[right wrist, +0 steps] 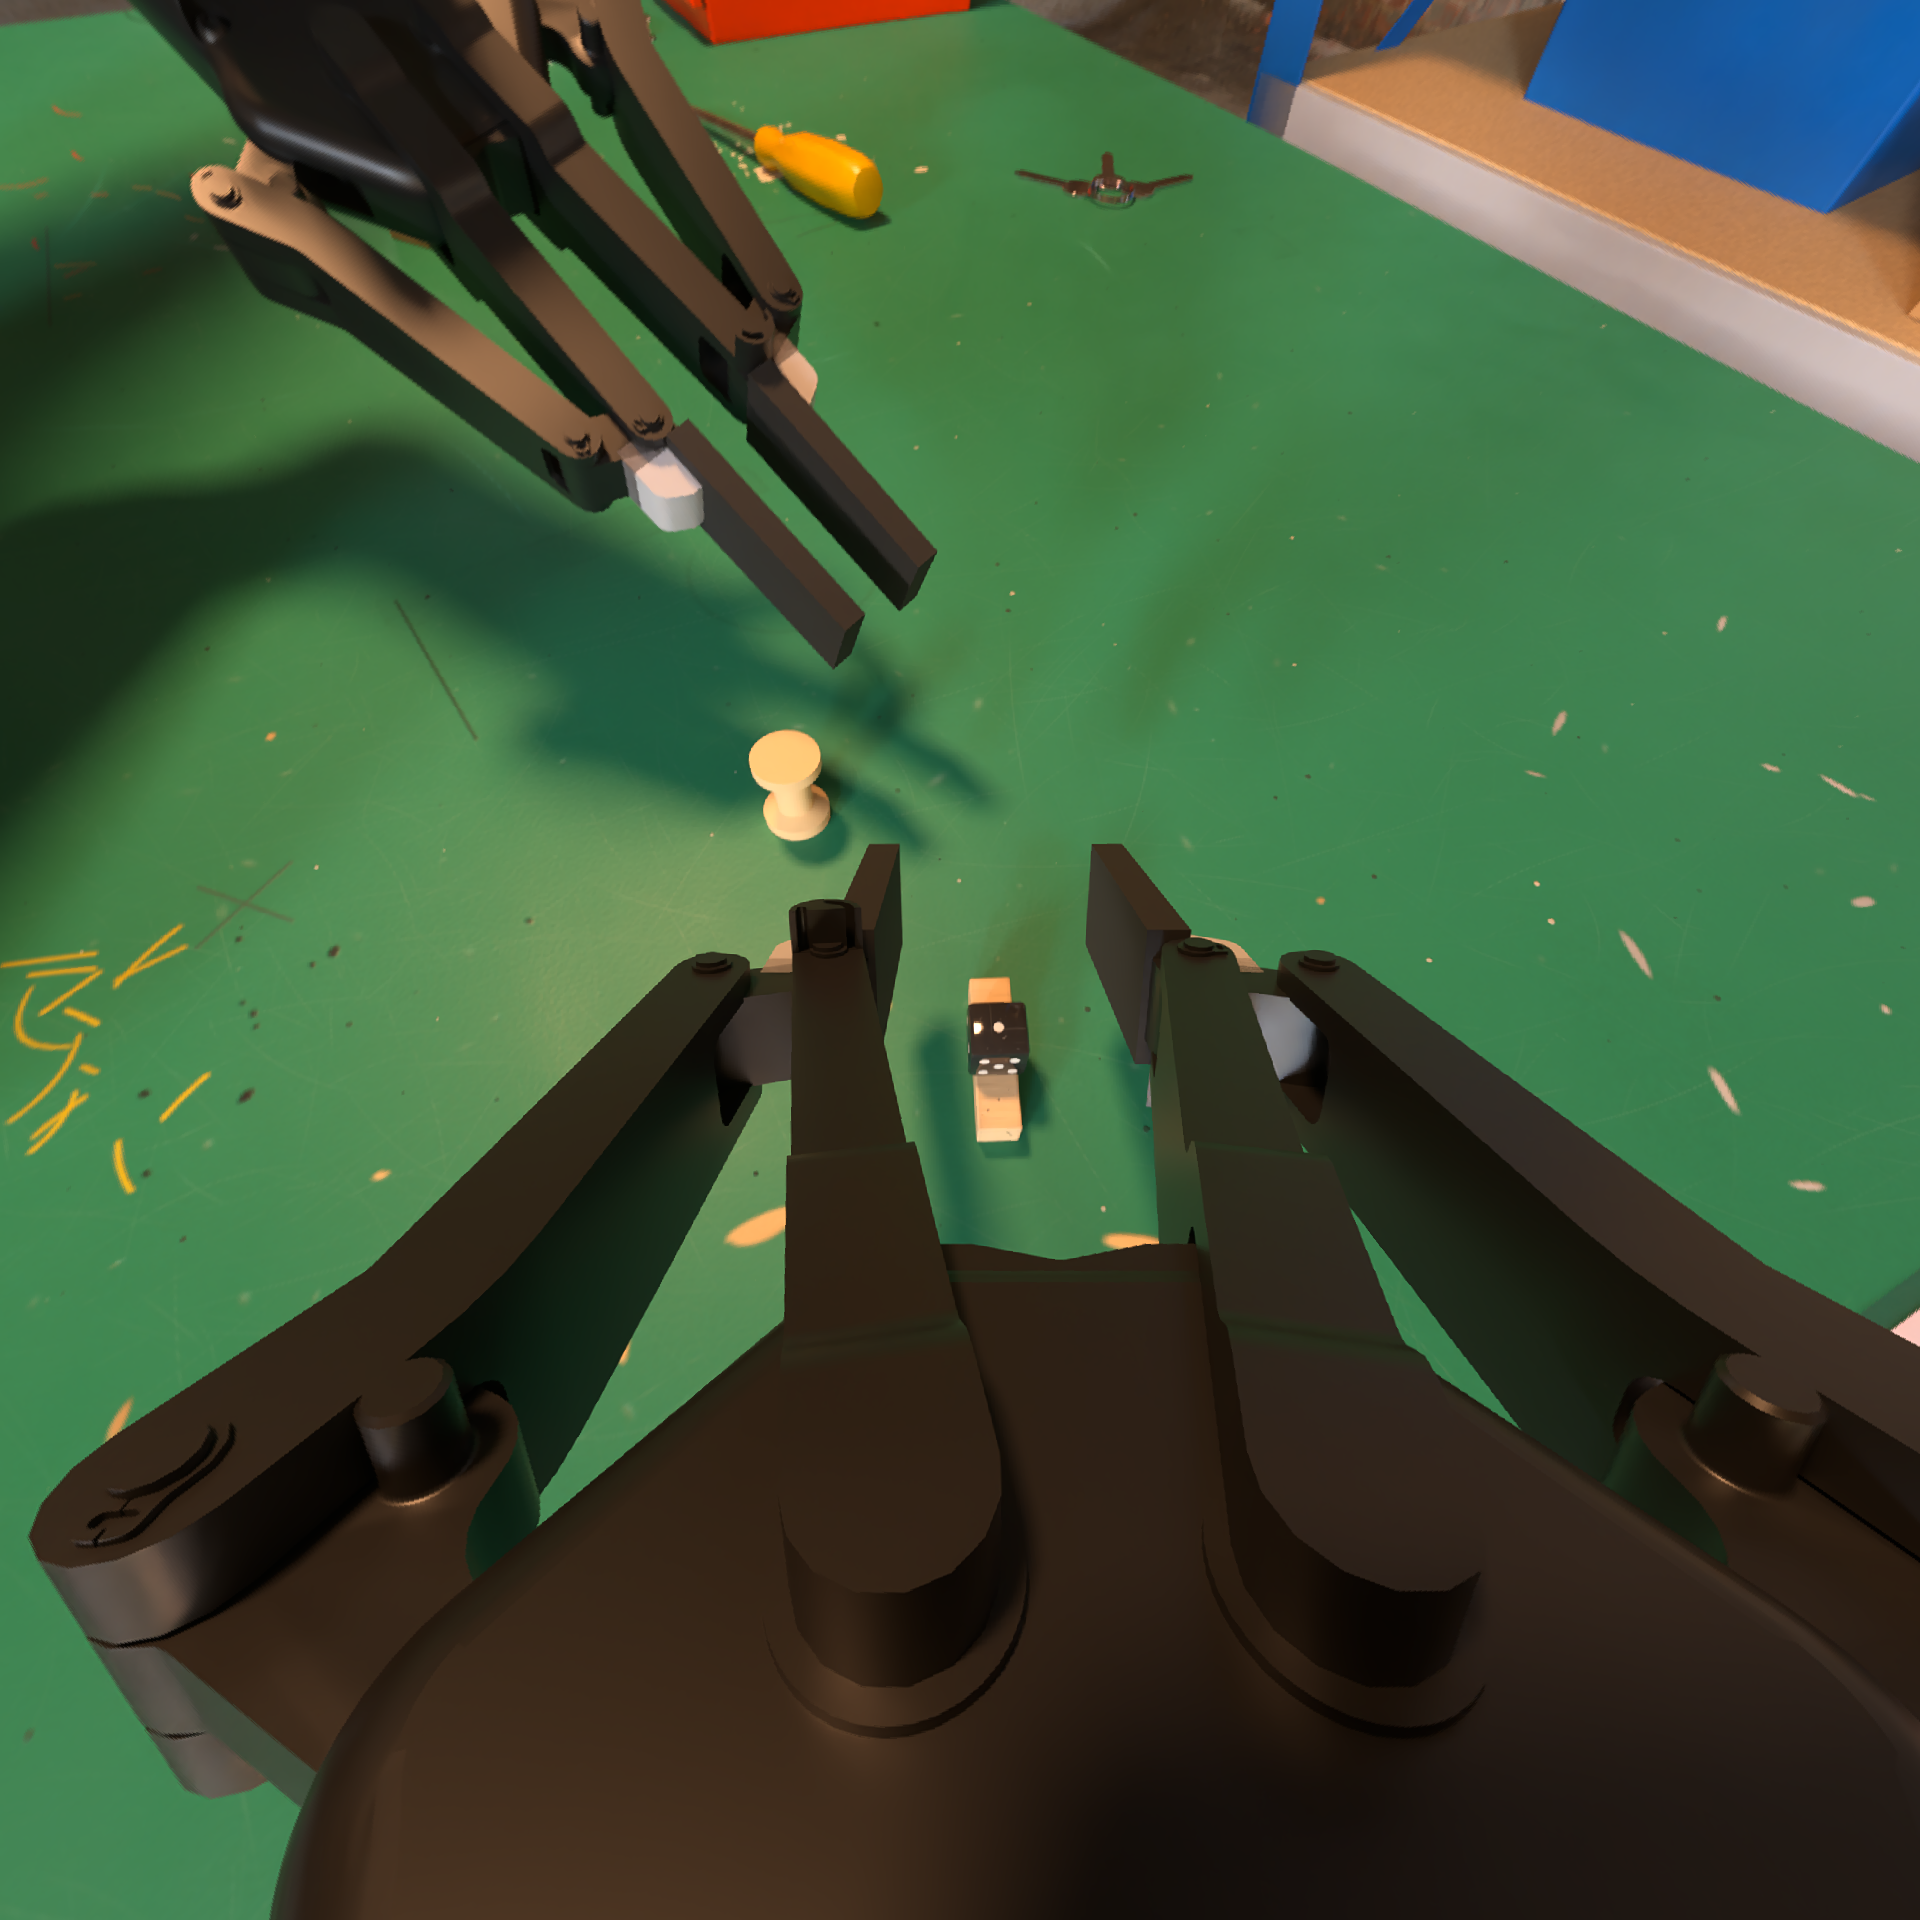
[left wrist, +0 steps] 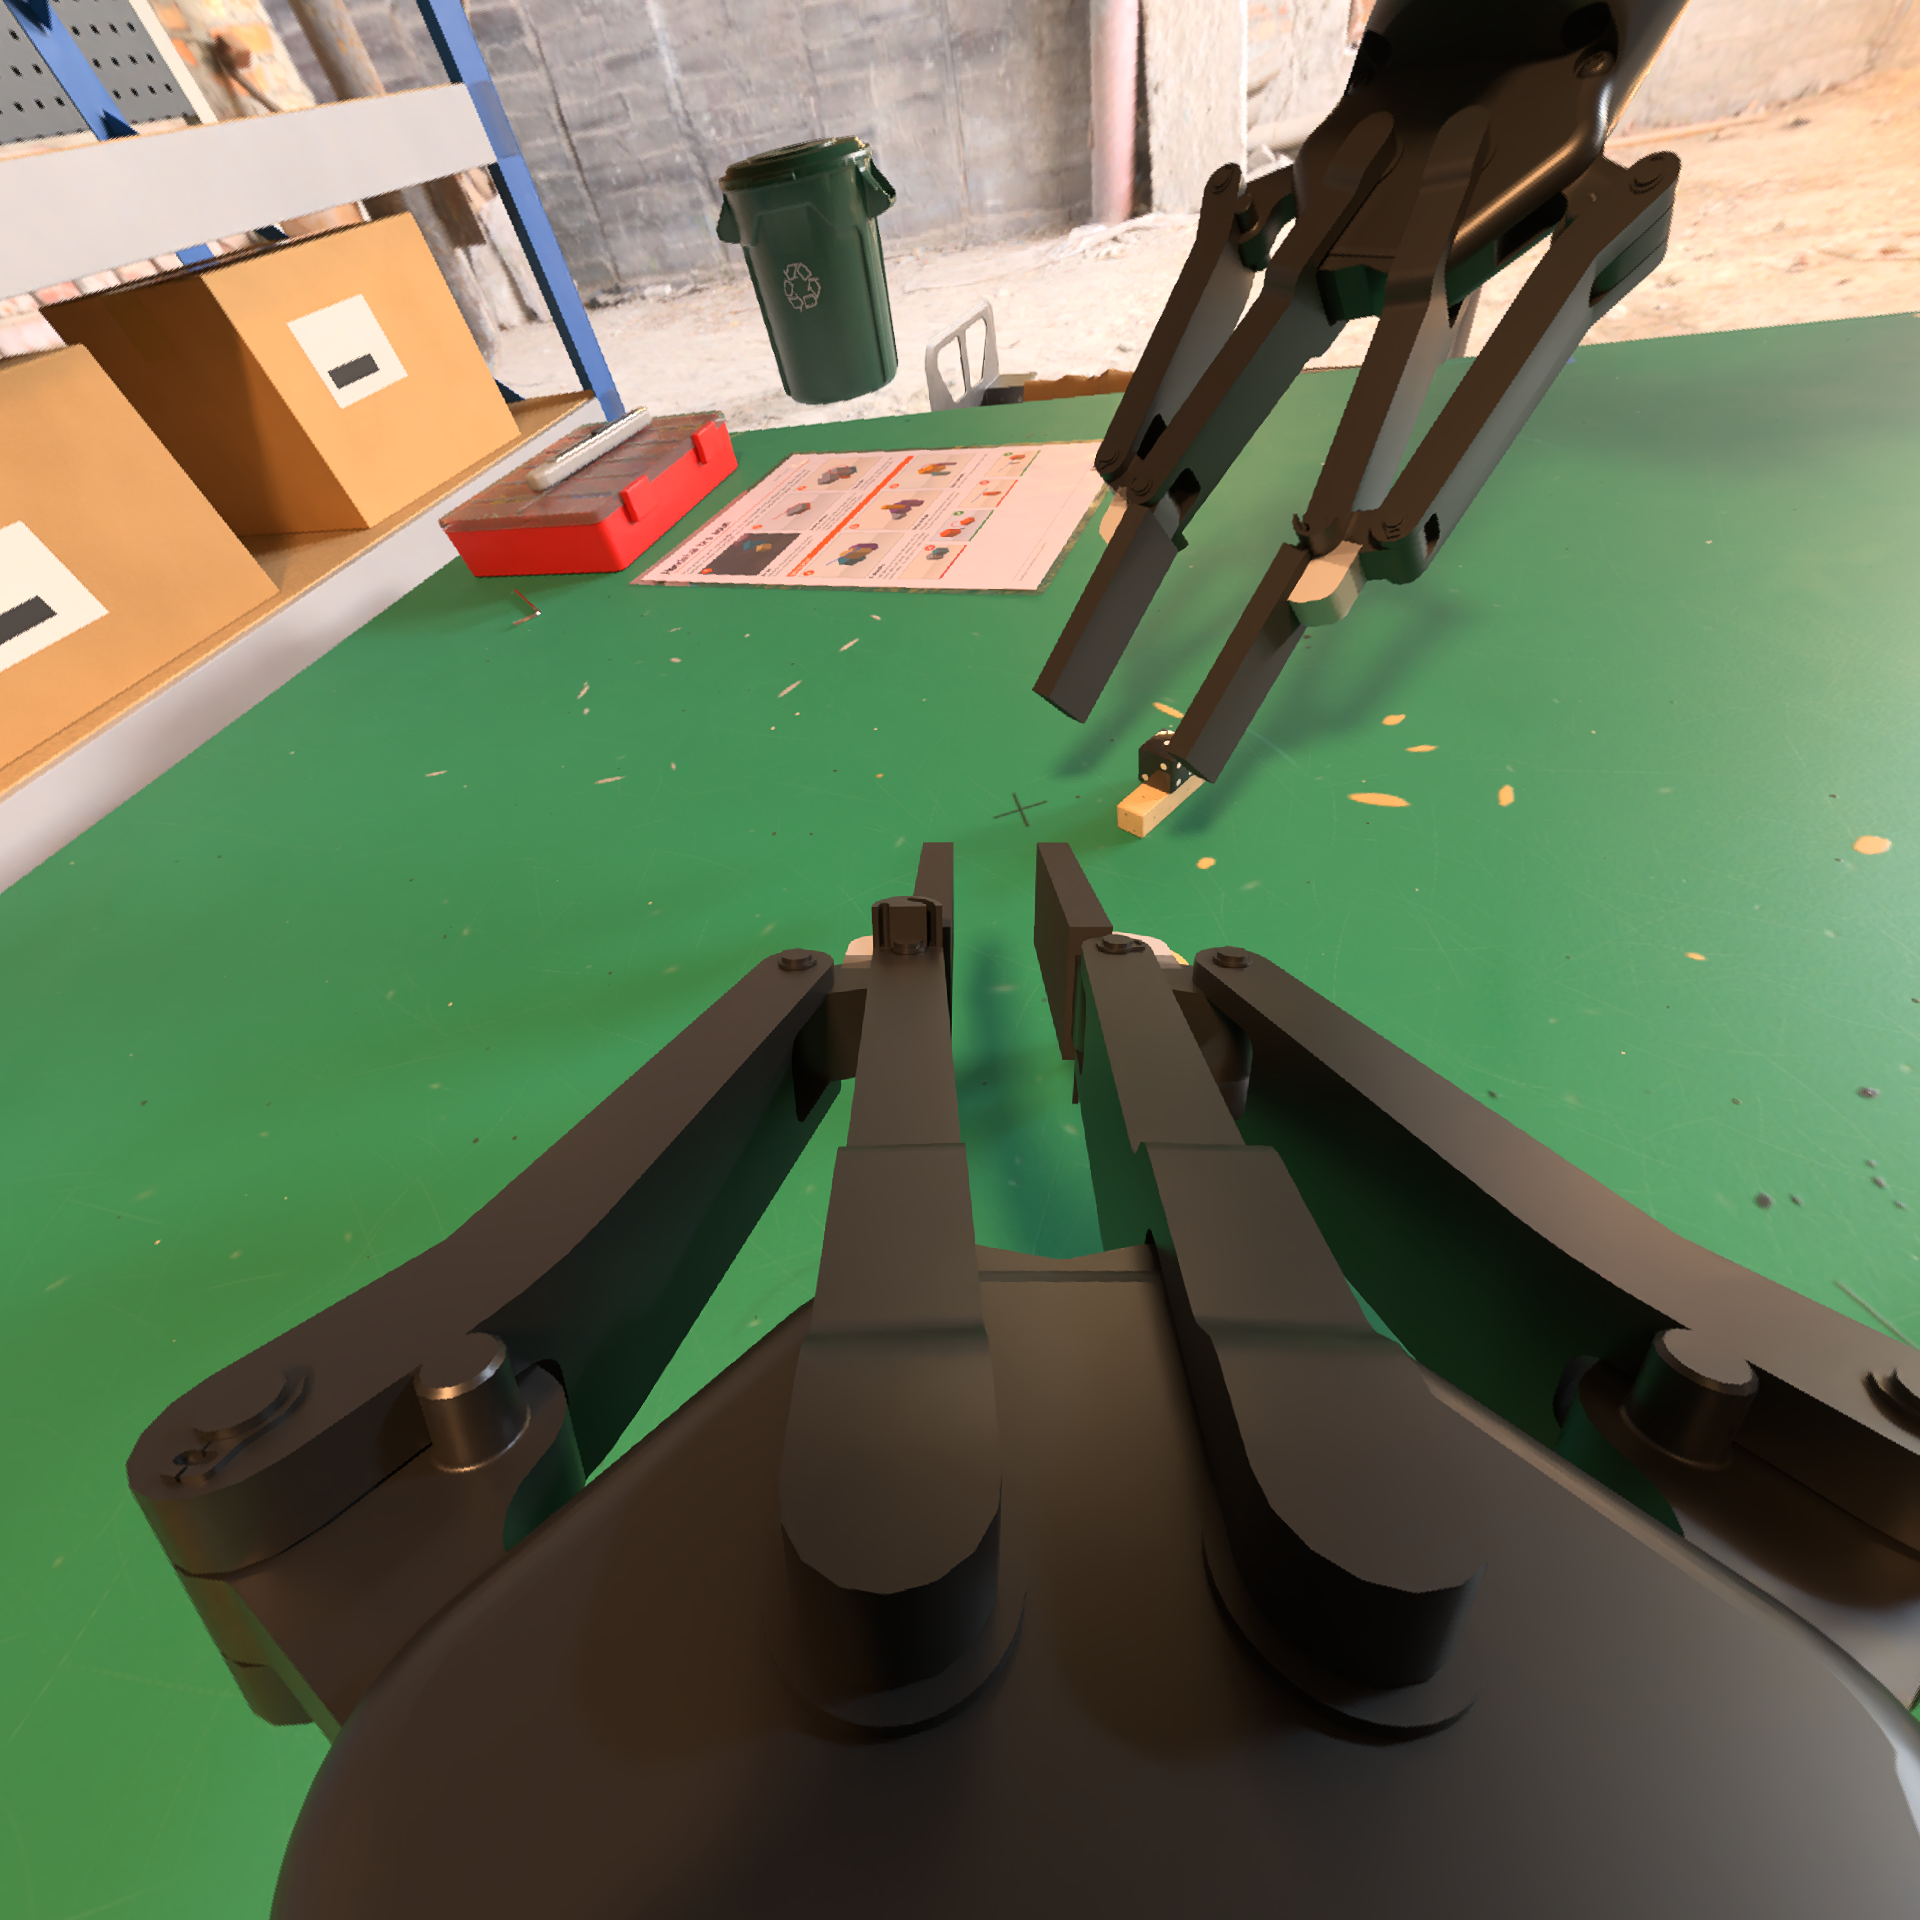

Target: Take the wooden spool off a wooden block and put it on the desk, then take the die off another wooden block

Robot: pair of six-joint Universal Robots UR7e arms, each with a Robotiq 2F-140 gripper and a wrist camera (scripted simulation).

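A black die [right wrist: 995, 1034] with white pips sits on a small wooden block [right wrist: 1000, 1114] lying on the green desk [right wrist: 1351, 623]. My right gripper [right wrist: 995, 868] is open, with the die between its fingers, untouched. In the left wrist view, the die [left wrist: 1162, 758] and block [left wrist: 1143, 812] sit under the right gripper [left wrist: 1132, 732], one finger close beside the die. A pale wooden spool [right wrist: 790, 784] stands upright on the desk, left of the right gripper. My left gripper [left wrist: 995, 862] is slightly open and empty; in the right wrist view it [right wrist: 881, 608] hovers above and beyond the spool.
A red toolbox [left wrist: 592, 499] and a printed sheet [left wrist: 883, 520] lie at the desk's far side. Cardboard boxes [left wrist: 291, 384] sit on a shelf at the left, with a green bin [left wrist: 816, 270] beyond. A yellow screwdriver [right wrist: 821, 166] and a metal tool [right wrist: 1103, 185] lie near another shelf [right wrist: 1558, 208].
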